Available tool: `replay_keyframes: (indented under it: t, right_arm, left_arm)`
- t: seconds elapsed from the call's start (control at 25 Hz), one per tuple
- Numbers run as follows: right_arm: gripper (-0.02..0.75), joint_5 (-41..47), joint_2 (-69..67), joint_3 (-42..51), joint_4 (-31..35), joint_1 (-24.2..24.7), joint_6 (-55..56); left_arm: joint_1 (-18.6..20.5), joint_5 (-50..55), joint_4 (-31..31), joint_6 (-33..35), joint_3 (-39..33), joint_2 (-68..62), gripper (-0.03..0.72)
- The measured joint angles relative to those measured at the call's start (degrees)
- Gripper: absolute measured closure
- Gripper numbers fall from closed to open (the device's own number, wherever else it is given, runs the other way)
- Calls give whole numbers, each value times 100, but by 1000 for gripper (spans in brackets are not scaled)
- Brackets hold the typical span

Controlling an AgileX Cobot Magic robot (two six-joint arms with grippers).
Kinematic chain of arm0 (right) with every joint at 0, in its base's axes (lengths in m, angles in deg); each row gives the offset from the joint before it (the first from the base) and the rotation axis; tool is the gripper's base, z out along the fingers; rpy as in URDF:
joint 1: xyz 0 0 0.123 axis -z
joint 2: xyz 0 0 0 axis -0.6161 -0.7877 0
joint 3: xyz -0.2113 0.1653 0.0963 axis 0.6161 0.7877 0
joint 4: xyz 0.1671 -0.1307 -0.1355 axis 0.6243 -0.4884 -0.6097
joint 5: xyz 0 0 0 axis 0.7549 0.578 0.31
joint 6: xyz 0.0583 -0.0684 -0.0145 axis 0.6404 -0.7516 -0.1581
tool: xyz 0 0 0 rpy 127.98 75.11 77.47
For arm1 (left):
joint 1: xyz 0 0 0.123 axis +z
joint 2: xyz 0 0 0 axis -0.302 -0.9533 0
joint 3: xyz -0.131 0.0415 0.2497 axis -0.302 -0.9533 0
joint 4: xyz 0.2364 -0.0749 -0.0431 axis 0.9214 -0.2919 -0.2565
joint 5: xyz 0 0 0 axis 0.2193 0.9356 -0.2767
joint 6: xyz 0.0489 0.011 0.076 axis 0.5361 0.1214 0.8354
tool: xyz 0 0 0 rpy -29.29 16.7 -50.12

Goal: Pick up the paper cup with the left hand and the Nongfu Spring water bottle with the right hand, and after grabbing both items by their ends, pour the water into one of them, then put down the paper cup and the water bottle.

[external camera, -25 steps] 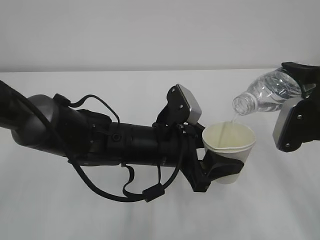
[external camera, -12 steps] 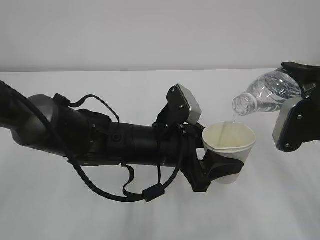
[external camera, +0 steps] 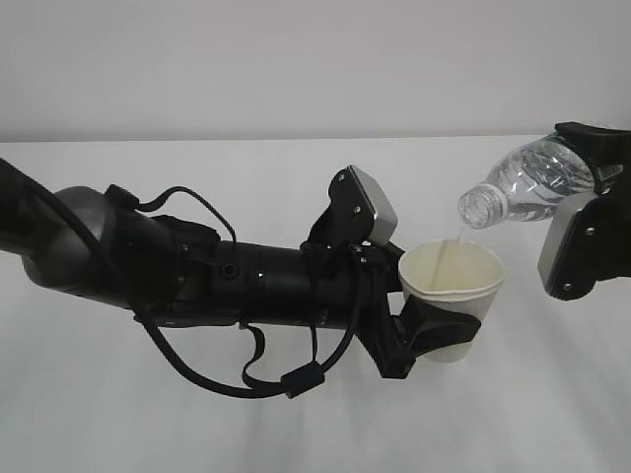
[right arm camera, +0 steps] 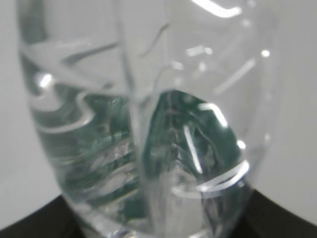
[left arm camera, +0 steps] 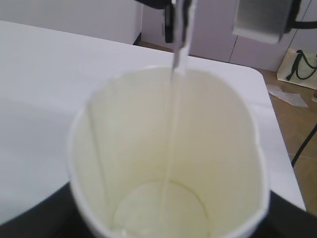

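The left tool clasps the cup right of centre; the right tool, at the right edge, holds the bottle tipped, a thin stream falling in. Both are lifted off the counter; pouring is underway, putting down remains.

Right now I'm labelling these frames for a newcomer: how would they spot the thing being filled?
Follow the long black left arm across the white table to its left gripper. It grips a small white paper cup, cream-yellow inside and tapered. Unlike the tilted clear plastic bottle above it, the cup is opaque and upright, with a thin stream of water falling in.
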Motion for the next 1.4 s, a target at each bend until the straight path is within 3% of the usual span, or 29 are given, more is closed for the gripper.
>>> replay_keyframes:
  t: [1.4]
  right_arm:
    - [332,0,0,0,0,0,-49]
  left_arm:
    - [0,10,0,0,0,0,207]
